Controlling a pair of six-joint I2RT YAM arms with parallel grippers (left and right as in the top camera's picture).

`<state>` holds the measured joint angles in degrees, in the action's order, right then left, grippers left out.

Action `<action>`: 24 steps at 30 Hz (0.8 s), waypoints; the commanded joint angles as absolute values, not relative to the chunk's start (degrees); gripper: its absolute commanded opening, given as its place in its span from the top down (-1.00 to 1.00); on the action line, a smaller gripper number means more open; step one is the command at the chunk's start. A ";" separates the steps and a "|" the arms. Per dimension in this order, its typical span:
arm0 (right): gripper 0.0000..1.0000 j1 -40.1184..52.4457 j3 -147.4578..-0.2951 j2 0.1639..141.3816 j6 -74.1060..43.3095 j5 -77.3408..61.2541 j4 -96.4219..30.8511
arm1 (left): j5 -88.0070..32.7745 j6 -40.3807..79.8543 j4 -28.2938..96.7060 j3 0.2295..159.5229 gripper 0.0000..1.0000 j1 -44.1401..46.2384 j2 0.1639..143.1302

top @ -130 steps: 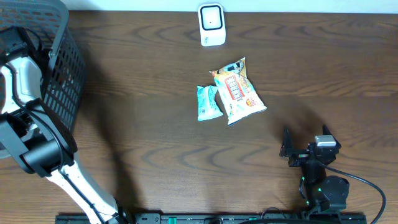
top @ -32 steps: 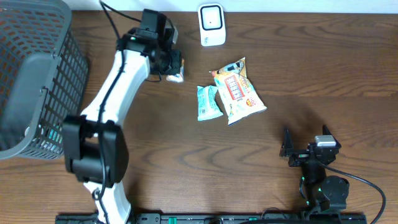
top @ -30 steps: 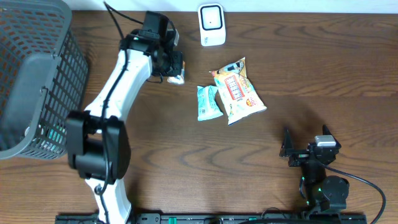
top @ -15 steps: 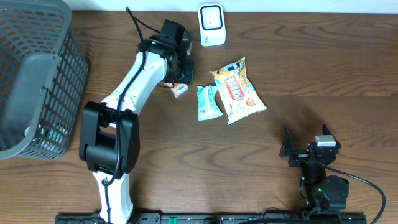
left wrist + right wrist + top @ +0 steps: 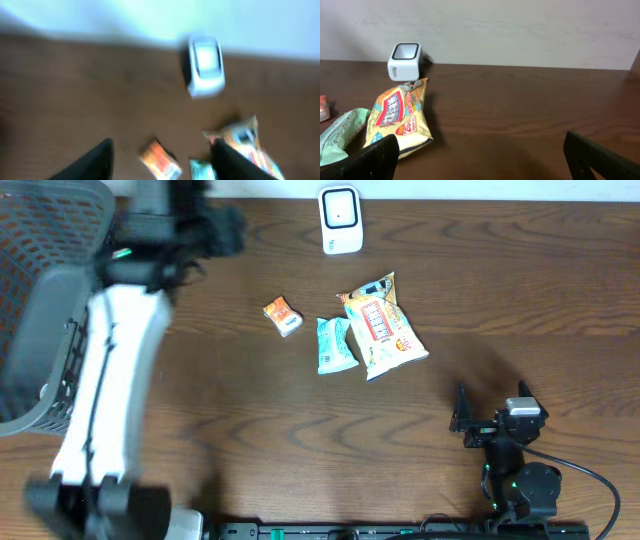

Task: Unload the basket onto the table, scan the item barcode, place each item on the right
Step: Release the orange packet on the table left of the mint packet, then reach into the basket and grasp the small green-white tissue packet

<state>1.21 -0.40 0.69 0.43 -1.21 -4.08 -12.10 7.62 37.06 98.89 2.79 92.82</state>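
Half a second ago your left gripper hung over the small orange packet; it has since swung away toward the basket, jaws apart and empty. The packet lies on the table, well to the right of that claw, just left of the teal pouch and below the scanner. Your right gripper stands wide open, holding nothing.

A small orange-and-white packet is seen lying flat and slanted, left of centre in the overhead view. Near its right, a teal pouch is laid flat, its right edge touching a larger yellow-orange snack bag. A white barcode scanner is set at top centre, apart from all three.
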 commanded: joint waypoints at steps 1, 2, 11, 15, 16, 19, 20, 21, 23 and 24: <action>-0.99 1.06 -0.36 0.32 -0.14 -0.78 -4.40 | -6.11 7.77 36.51 100.01 -0.52 -3.29 87.31; -0.98 1.06 -0.36 0.32 -0.14 -0.78 -4.40 | -5.19 7.79 36.29 100.01 -0.56 -5.58 85.97; -0.98 1.06 -0.36 0.32 -0.14 -0.78 -4.40 | -3.81 13.58 41.52 99.70 -0.61 -31.09 83.70; -0.98 1.06 -0.36 0.32 -0.14 -0.78 -4.40 | -3.77 13.63 45.76 97.56 -0.61 -37.65 86.78; -0.99 1.06 -0.36 0.32 -0.14 -0.78 -4.40 | -3.77 13.63 46.65 97.06 -0.61 -38.57 87.68; -0.98 1.06 -0.36 0.32 -0.14 -0.78 -4.40 | -3.77 13.63 49.78 96.42 -0.61 -40.10 90.85; -0.98 1.06 -0.36 0.32 -0.14 -0.78 -4.40 | -3.77 13.65 51.07 96.42 -0.61 -40.36 92.33; -0.98 1.06 -0.36 0.32 -0.14 -0.78 -4.40 | -3.77 13.65 51.90 96.42 -0.61 -40.45 93.25; -0.99 1.06 -0.36 0.32 -0.14 -0.78 -4.40 | -3.77 14.28 53.65 96.42 -0.62 -40.49 95.29; -0.99 1.06 -0.36 0.32 -0.14 -0.78 -4.38 | -3.77 15.42 54.50 96.42 -0.67 -40.49 96.38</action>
